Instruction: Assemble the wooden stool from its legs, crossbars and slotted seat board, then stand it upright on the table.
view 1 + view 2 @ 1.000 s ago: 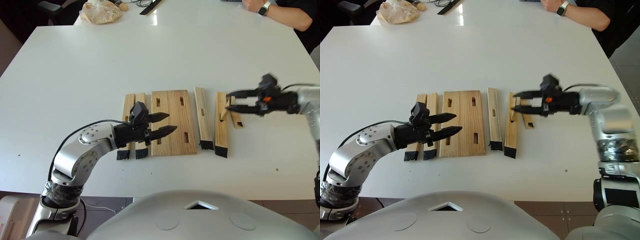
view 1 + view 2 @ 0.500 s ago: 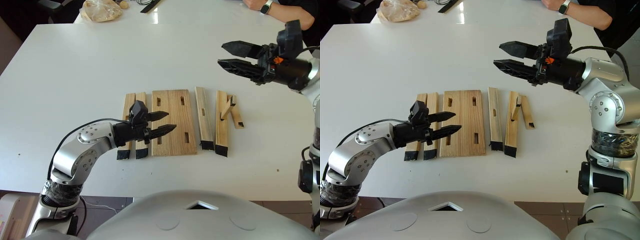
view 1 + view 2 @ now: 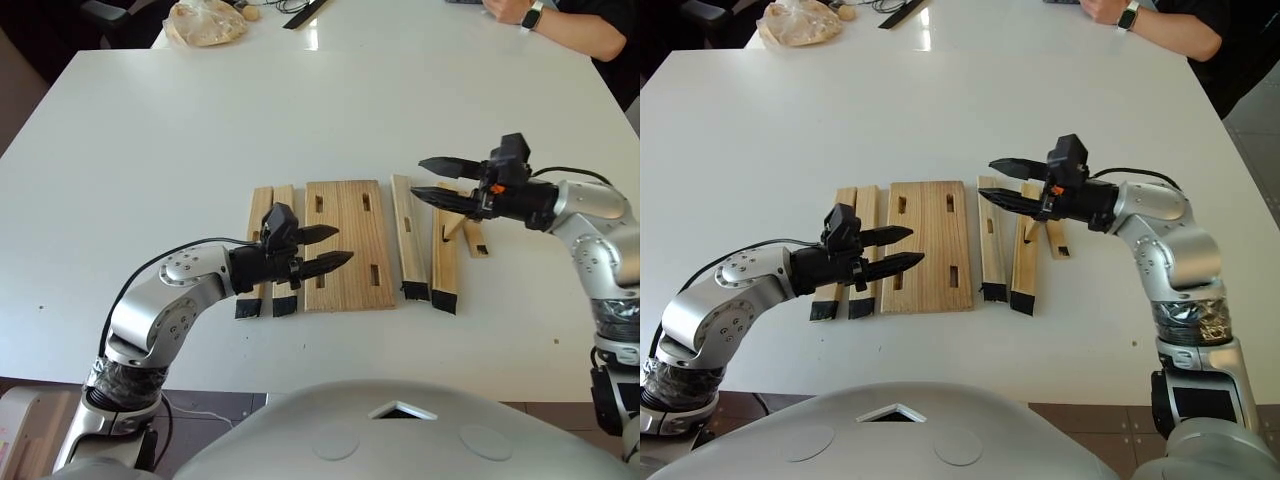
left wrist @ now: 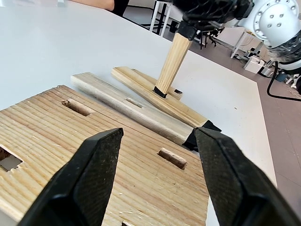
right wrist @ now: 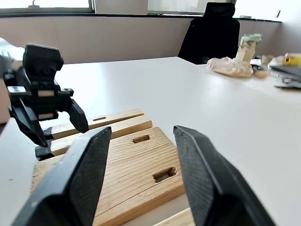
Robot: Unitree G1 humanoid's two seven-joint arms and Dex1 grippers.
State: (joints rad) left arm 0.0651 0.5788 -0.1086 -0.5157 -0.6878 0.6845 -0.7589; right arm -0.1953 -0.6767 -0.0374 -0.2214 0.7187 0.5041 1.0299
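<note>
While almost everything lies flat for picking, I hold nothing.
My left fingers [image 3: 320, 234] gape over the seat board [image 3: 350, 225] — my right fingers [image 3: 443, 163] gape above the legs [image 3: 405, 240].

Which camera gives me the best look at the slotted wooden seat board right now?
The left eye view: the flat rectangular slotted wooden seat board lies whole, seen from above, only its left edge under the left claw. The right eye view shows the same. Each wrist view catches part of it, low and close.
</note>
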